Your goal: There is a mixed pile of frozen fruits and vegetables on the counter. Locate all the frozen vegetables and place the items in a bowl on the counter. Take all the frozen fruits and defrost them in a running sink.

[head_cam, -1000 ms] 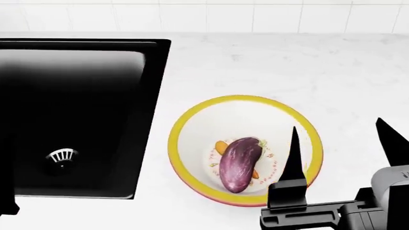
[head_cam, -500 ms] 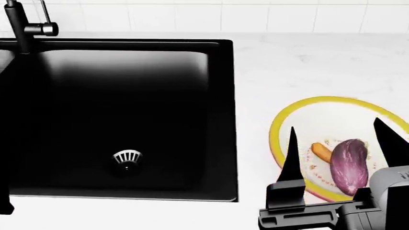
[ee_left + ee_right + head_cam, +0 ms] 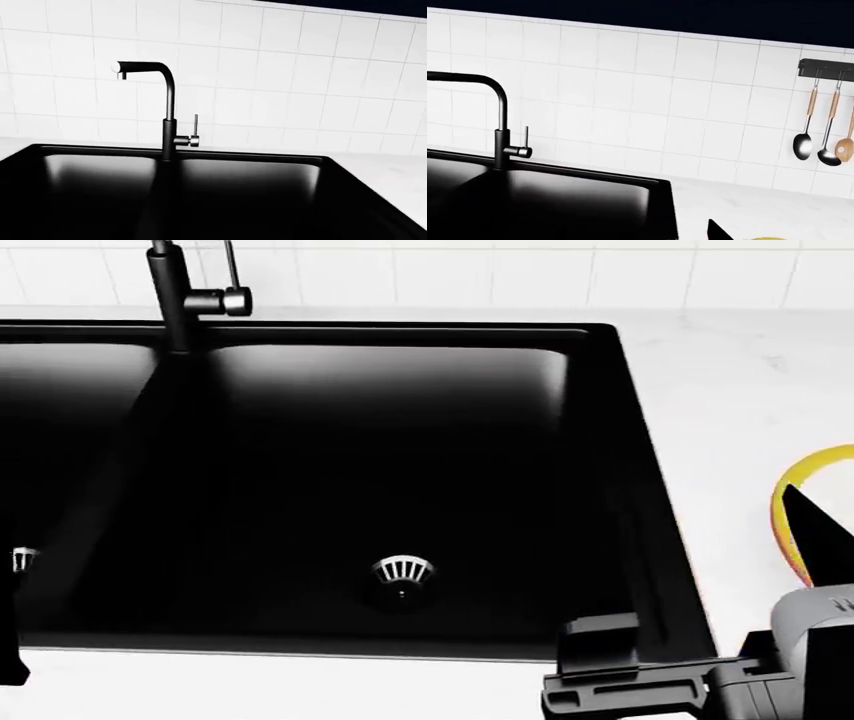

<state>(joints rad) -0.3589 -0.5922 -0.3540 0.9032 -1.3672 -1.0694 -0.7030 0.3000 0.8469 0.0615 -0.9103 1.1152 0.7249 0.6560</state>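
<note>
Change since earlier frames: head view has swung left; the sink (image 3: 334, 470) now fills most of it, and the bowl (image 3: 801, 500), fully in view a second ago with eggplant and carrot inside, is cut to a yellow arc at the right edge.
Right gripper (image 3: 727, 570): nearest the camera, low right of the head view; grey body with two black fingers standing well apart, so spread wide and holding nothing. One fingertip (image 3: 715, 231) pokes into the right wrist view.
Left gripper: only a dark sliver of arm at the lower left edge of the head view; its own wrist view shows no fingers; state cannot be told.
Counter (image 3: 747, 380): white, faintly speckled; a thin strip runs along the near side of the sink, a wider area lies to its right and behind.
Bowl contents: out of frame now; eggplant and carrot not visible.
Sink detail: glossy black, two basins. Right basin has a round metal drain (image 3: 403, 571) near its front; a second drain (image 3: 23, 560) shows at the left edge in the left basin. No fruit seen in either basin.
Tap (image 3: 163, 107): tall, black, on the rear rim at the divider, spout reaching over the left basin; side lever (image 3: 195, 127) upright. No water visible.
Wall (image 3: 627, 100): white square tiles.
Far right of wall: black rail (image 3: 826, 69) with three hanging utensils (image 3: 826, 137).
</note>
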